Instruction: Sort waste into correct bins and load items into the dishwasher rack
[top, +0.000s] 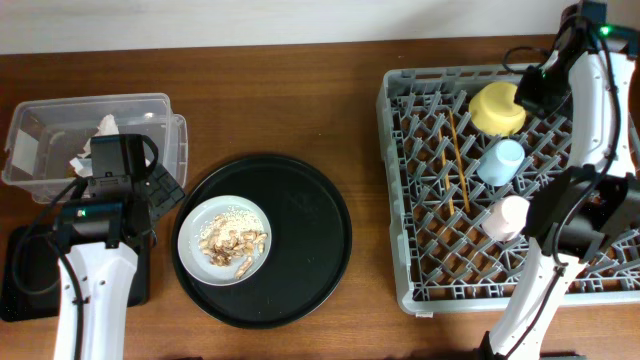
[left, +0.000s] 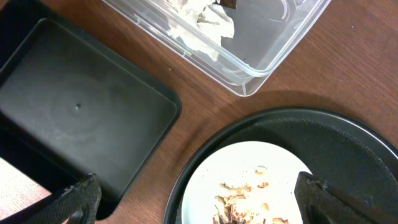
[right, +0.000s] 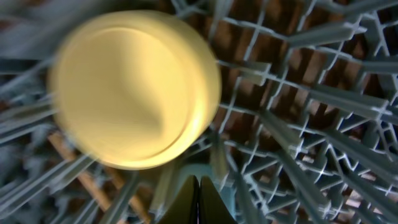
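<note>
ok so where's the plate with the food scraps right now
Overhead view: the plate sits on the left half of the round black tray, food scraps on it, between the clear tub at left and the dishwasher rack at right.

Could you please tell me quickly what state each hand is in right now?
Left hand: open, holding nothing.
Right hand: closed, holding nothing.

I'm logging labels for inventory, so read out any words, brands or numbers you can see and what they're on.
None: no text is readable in any view.
The clear tub, shallow black tray, plate, dishwasher rack and yellow bowl show no lettering; the right wrist view is blurred.
</note>
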